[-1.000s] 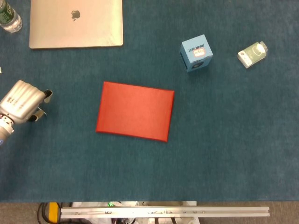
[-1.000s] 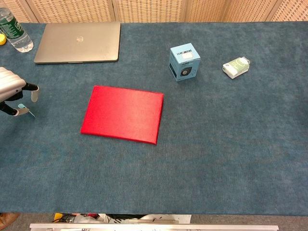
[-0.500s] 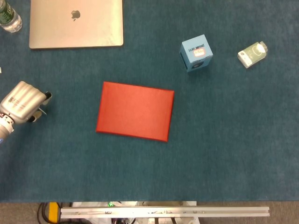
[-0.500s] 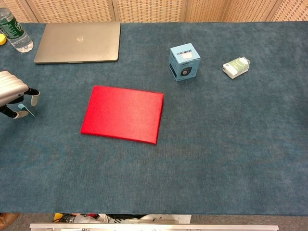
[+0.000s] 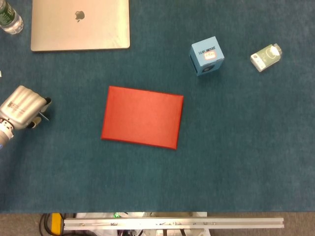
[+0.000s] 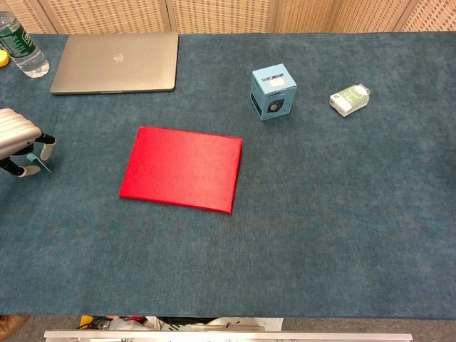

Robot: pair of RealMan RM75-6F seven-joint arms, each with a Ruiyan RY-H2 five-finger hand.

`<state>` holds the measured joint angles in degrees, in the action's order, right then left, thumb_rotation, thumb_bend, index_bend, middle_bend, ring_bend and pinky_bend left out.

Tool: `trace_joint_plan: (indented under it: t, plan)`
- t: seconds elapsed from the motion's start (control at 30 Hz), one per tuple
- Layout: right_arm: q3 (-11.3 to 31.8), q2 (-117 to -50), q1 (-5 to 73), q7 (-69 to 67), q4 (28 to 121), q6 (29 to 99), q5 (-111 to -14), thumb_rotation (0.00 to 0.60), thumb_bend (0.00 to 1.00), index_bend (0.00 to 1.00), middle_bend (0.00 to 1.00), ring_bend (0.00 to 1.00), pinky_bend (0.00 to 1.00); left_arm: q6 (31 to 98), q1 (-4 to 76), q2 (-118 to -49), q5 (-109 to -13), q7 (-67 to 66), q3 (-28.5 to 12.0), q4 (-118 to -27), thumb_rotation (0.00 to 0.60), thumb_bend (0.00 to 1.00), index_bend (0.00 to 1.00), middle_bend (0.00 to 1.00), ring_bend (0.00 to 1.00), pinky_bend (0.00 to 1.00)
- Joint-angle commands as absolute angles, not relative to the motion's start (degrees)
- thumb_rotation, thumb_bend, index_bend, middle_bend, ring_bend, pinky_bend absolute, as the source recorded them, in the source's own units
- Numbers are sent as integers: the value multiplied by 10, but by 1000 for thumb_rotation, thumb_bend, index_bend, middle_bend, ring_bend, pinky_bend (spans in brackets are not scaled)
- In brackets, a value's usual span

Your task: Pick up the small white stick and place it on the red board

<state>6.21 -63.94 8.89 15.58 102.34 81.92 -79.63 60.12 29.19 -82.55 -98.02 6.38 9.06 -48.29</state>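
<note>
I am steering from the head and chest cameras, both looking down on a blue felt worktop (image 5: 236,147). At the far left edge my left robot hand (image 6: 16,139) crouches over the small white stick (image 6: 41,163), which shows in the chest view as a thin pale sliver poking out just beside the fingertips (image 6: 47,148).

Over the last second the fingers have barely closed — the thumb and a finger still stand apart around the stick. The robot hand itself has barely shifted. I judge the pinch is not yet closing, but I cannot tell whether the stick is truly held or only touched; it looks still down at the felt.

The red board (image 5: 142,117) lies flat near the middle of the worktop, well apart to the right of the stick, with nothing on it. So the placing is not yet done.

Behind sit a closed laptop (image 5: 80,24), a water bottle (image 5: 10,18), a blue box (image 5: 206,55) and a small pale pack (image 5: 266,57). My right robot hand is not in view.
</note>
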Motion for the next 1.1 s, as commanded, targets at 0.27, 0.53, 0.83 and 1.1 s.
trace_joint_plan:
  t: [0.27, 0.53, 0.83, 1.1]
  plan:
    - [62, -640, 88, 158, 1024, 821, -794, 600, 362, 383, 509, 469, 417, 592, 297, -831, -977, 62, 94, -477, 600, 319, 529, 1000, 1000, 1000]
    - [63, -639, 87, 154, 1022, 822, -794, 600, 362, 383, 509, 473, 416, 590, 299, -829, -974, 59, 96, -482, 600, 358, 530, 1000, 1000, 1000]
    - [63, -638, 85, 150, 1019, 823, -795, 600, 362, 383, 509, 475, 417, 585, 300, -828, -968, 52, 96, -485, 600, 358, 536, 1000, 1000, 1000]
    - [62, -637, 84, 149, 1021, 826, -797, 600, 362, 383, 509, 476, 417, 584, 298, -830, -965, 53, 98, -485, 600, 375, 553, 1000, 1000, 1000]
